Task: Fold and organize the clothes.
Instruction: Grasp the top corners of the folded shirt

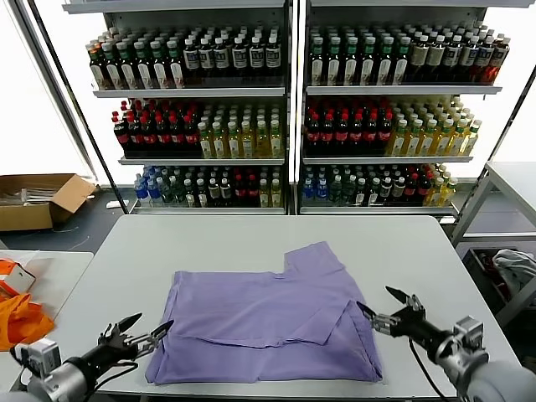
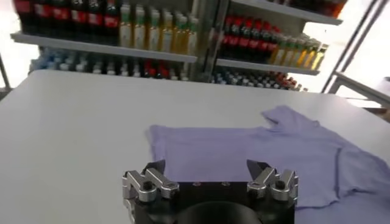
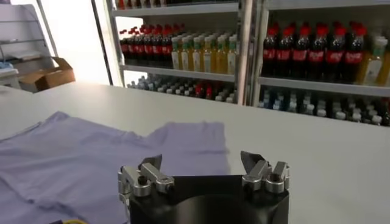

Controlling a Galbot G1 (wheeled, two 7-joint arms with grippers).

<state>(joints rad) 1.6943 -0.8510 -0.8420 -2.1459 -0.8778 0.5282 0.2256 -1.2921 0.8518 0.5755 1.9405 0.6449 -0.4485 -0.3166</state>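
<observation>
Both grippers hang spread and empty: left gripper (image 1: pixel 141 329) near the T-shirt (image 1: pixel 268 322)'s left edge, right gripper (image 1: pixel 387 308) beside its right. It lies partly folded, mid-desk (image 1: pixel 234 239). Next fold wants pinches at the far sleeve and the left edge.

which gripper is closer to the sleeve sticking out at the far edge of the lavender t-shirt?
Right. The right gripper hovers open at the thin lavender T-shirt's near right edge, diagonally below the protruding sleeve. The left gripper, also open, sits at the near left corner, across the shirt.
</observation>
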